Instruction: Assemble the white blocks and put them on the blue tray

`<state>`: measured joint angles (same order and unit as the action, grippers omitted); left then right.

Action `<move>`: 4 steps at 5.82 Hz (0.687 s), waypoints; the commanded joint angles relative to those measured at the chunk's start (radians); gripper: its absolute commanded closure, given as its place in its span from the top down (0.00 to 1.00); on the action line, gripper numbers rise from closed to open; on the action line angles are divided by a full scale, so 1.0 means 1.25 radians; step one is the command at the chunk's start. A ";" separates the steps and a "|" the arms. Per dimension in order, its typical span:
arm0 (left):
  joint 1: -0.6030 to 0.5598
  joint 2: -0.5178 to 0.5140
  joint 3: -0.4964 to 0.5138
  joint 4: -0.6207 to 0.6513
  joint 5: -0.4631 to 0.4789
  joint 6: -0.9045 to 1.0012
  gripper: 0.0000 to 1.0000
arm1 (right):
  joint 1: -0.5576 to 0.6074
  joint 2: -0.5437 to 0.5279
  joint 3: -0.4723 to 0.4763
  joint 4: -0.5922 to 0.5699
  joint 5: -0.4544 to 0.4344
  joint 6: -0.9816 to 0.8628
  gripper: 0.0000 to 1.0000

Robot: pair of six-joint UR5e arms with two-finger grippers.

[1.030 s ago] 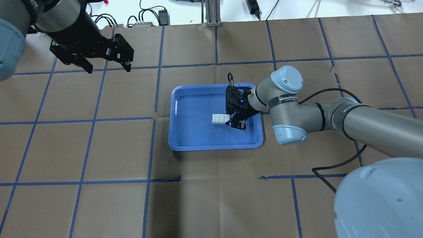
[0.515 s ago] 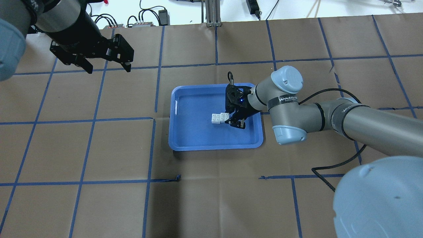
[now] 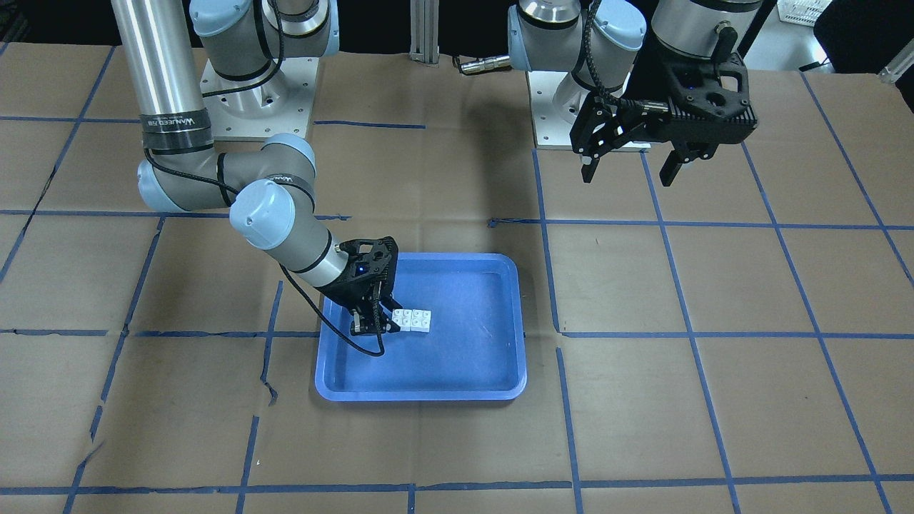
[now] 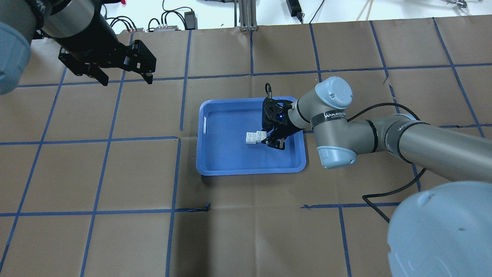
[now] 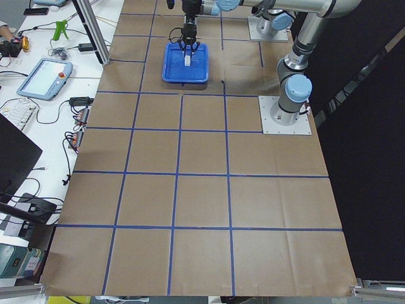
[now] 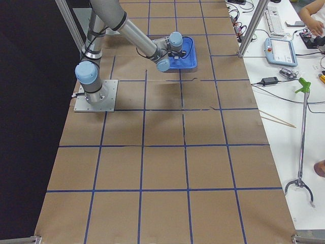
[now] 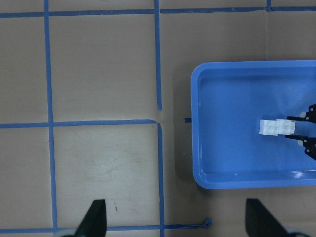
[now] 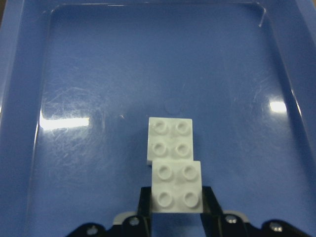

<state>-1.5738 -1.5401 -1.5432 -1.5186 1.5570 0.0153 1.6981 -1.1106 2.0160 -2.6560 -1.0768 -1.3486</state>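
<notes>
The blue tray point(image 4: 223, 157) lies mid-table and also shows in the front view point(image 3: 464, 357). Two white blocks sit in it side by side: one point(image 8: 170, 139) rests on the tray floor. The other point(image 8: 177, 186) is a little raised, its edge overlapping the first. My right gripper point(image 8: 177, 198) is shut on that nearer block point(image 4: 261, 134), low inside the tray's right half point(image 3: 371, 323). My left gripper point(image 4: 125, 79) is open and empty, high over the table's far left point(image 3: 628, 171). Its wrist view looks down on the tray point(image 7: 222, 148) and blocks point(image 7: 276, 127).
Brown paper with blue tape grid lines point(image 4: 180, 138) covers the table. Cables and power bricks point(image 4: 169, 23) lie beyond the far edge. The right arm's elbow point(image 4: 334, 127) and its black cable point(image 4: 399, 188) hang over the table to the right of the tray.
The block in my right gripper has shifted slightly out of line with the other block, rising a little and overlapping its edge. The left arm has hardly moved.
</notes>
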 commanded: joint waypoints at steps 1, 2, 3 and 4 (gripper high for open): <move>0.000 0.000 0.000 0.000 0.000 0.000 0.99 | 0.000 0.001 0.001 0.004 0.000 0.000 0.24; 0.000 0.000 0.000 0.000 0.000 0.000 0.99 | 0.000 0.001 0.001 0.005 0.000 0.000 0.24; 0.000 0.000 0.000 0.000 0.000 0.000 0.99 | 0.000 0.002 0.001 0.004 0.000 0.000 0.24; -0.001 0.000 0.000 -0.001 0.000 0.000 0.99 | 0.000 0.007 0.001 0.002 0.000 0.000 0.24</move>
<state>-1.5745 -1.5401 -1.5432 -1.5191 1.5570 0.0153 1.6981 -1.1059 2.0172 -2.6513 -1.0769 -1.3484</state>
